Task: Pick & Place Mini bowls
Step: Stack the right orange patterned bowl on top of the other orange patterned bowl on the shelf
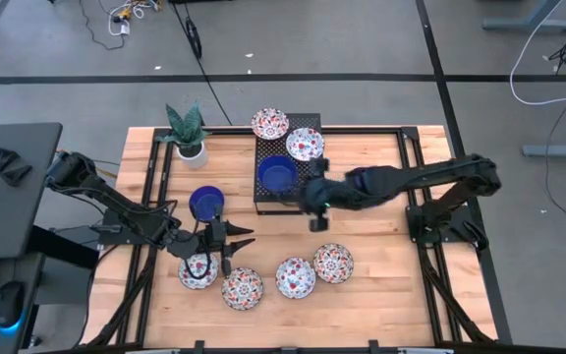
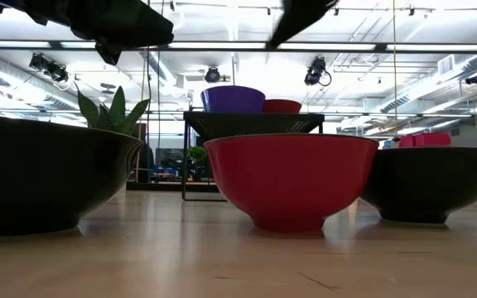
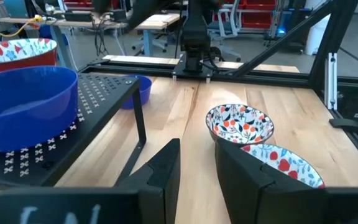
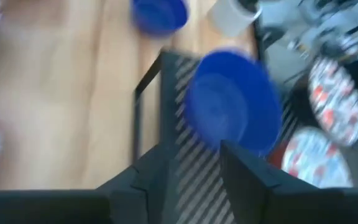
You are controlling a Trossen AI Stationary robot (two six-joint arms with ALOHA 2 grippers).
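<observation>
The glossy blue bowl (image 1: 277,176) on the black box (image 1: 310,169) looks light, rigid, slippery, breakable: pinch its rim; both arms' jaws stand apart, empty.

Left arm bent low over the counter's front-left, left tool (image 1: 236,244) pointing right, fingers (image 3: 160,171) parted, holding nothing. Right arm stretched leftward to mid-counter, right tool (image 1: 314,218) angled down, fingers (image 4: 244,174) apart, empty.
</observation>
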